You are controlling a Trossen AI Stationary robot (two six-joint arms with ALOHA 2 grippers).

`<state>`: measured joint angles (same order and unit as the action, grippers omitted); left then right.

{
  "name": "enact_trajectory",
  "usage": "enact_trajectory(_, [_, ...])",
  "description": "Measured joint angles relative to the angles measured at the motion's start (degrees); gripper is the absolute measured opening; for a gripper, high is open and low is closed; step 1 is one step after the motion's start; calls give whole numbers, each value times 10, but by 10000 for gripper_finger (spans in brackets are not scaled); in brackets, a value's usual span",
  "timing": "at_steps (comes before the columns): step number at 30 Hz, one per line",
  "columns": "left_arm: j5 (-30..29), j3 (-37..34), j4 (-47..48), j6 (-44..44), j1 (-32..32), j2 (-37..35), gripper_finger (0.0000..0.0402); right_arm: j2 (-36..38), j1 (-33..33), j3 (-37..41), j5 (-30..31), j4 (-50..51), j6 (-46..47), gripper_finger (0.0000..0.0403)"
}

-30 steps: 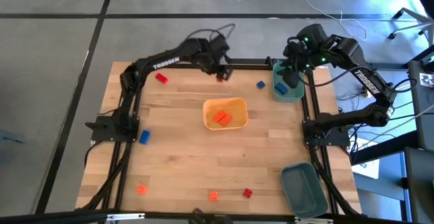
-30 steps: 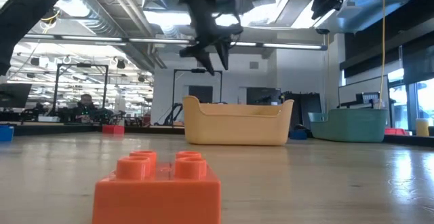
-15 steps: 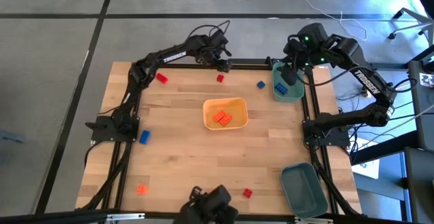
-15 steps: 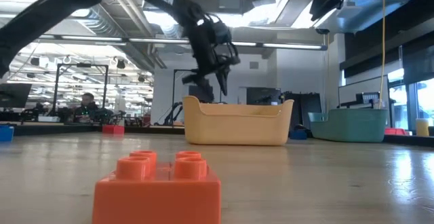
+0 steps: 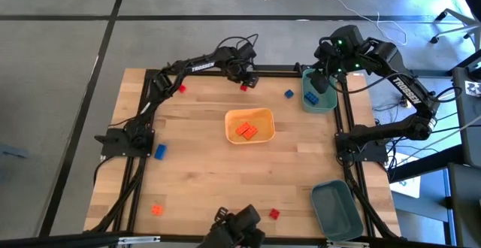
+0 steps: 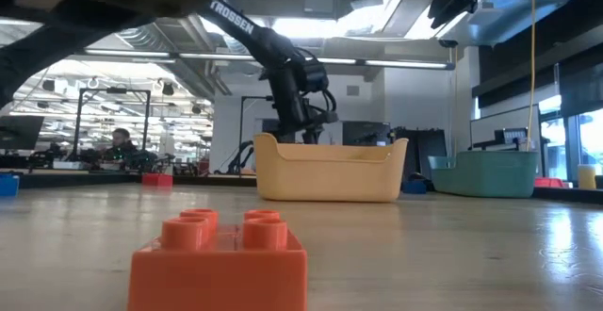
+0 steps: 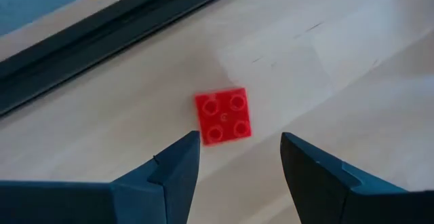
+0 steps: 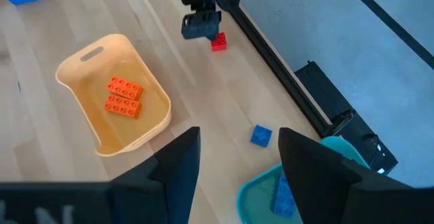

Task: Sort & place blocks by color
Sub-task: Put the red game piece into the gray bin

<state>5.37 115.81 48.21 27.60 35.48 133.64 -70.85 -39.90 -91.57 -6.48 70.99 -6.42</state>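
Note:
My left gripper [image 5: 243, 78] [image 7: 237, 157] is open and low over a red block [image 5: 243, 87] [image 7: 223, 116] that lies flat on the table near the far edge. The block sits just ahead of the gap between the fingers. My right gripper [image 5: 321, 83] [image 8: 234, 149] is open and hangs above the far teal bin [image 5: 310, 104], which holds a blue block [image 8: 283, 193]. The yellow-orange tray [image 5: 264, 115] [image 6: 330, 171] holds two orange blocks [image 8: 122, 96]. A loose blue block [image 5: 289, 94] [image 8: 261, 136] lies beside the bin.
Other blocks lie scattered: red [image 5: 180, 89] far left, blue [image 5: 159, 152] left, orange [image 5: 156, 210] and red [image 5: 274, 213] near the near edge, orange [image 6: 219, 259] close before the low camera. A second teal bin [image 5: 352, 218] sits at the near right corner. Black frame rails border the table.
My left gripper has come down toward the red block at the far edge, from high above the tray's rim to about its level in the low view. The right arm and the blocks have stayed where they were.

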Motion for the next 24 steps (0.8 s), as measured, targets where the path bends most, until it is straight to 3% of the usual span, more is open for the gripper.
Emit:
enact_trajectory(9, [-14, 0, -18, -3, 1, 11, 196, 0, 0, 0, 0, 0, 0, 200])
enact_trajectory(24, [29, 0, -22, 39, 9, 20, 196, 0, 0, 0, -1, 0, 0, 200])
